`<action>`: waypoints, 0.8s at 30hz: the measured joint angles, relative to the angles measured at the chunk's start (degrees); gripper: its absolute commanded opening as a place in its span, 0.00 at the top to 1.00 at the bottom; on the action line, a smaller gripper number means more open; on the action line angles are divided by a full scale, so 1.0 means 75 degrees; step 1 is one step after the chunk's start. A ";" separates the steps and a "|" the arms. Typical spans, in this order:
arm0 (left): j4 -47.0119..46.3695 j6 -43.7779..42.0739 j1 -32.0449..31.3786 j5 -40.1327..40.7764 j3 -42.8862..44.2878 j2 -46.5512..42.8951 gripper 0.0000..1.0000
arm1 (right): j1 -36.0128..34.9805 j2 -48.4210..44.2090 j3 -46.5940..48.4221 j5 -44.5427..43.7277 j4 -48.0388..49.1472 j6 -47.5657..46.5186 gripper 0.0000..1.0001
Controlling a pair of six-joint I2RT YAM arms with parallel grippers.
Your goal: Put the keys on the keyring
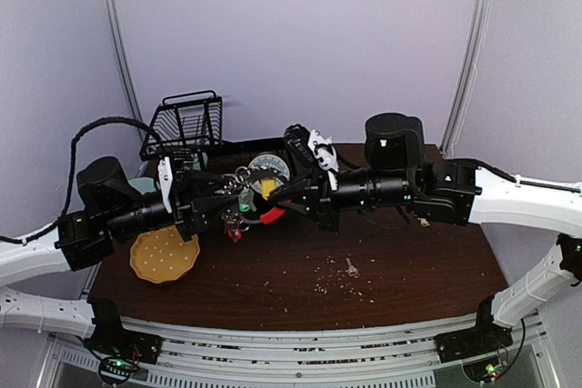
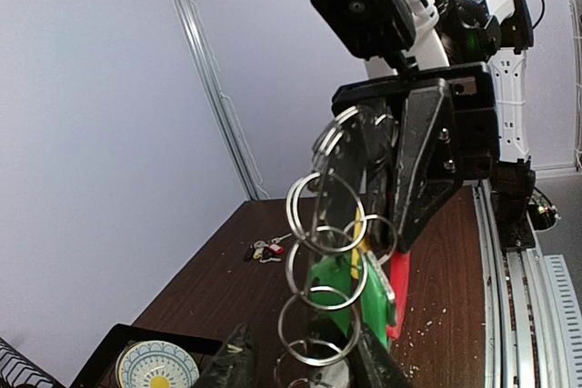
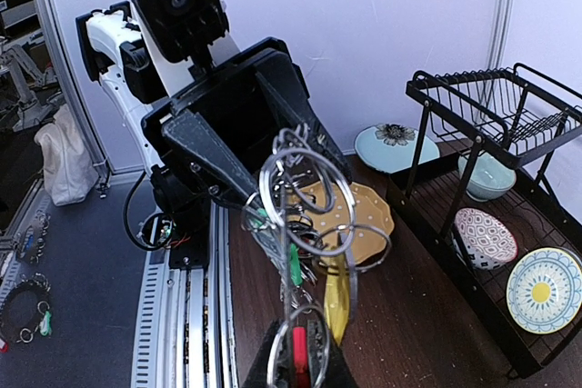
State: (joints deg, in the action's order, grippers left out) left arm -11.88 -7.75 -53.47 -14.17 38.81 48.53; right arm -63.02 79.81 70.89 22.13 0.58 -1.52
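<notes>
The left arm and right arm are built of black cylindrical housings and white links, dotted with green lights. A black braided cable is looped by the left arm. The right gripper is fitted with black, tapered, screwed fingers; the ribbed block above is perhaps a camera.

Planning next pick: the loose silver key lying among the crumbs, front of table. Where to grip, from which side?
Probably straight down from above: the key lies flat on the table, in the open, nothing raised to catch from the side. Close across its narrow width; which end is the head is too small to tell.
</notes>
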 measured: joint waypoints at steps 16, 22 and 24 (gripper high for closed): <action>-0.0079 0.0003 0.0000 -0.0603 0.0015 -0.0248 0.82 | -0.0012 0.0079 0.0032 0.0000 0.0003 -0.0006 1.00; -0.0082 0.0017 0.0000 -0.0627 0.0015 -0.0286 0.87 | -0.0029 0.0079 0.0032 -0.0003 -0.0003 -0.0026 1.00; -0.0082 0.0017 0.0000 -0.0621 0.0015 -0.0289 0.89 | -0.0032 0.0076 0.0029 -0.0006 -0.0003 -0.0029 1.00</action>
State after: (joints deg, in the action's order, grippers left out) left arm -12.49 -7.62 -53.47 -18.83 38.92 46.37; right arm -63.26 80.38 71.11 22.09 0.56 -1.74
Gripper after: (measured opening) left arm 0.139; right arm 0.047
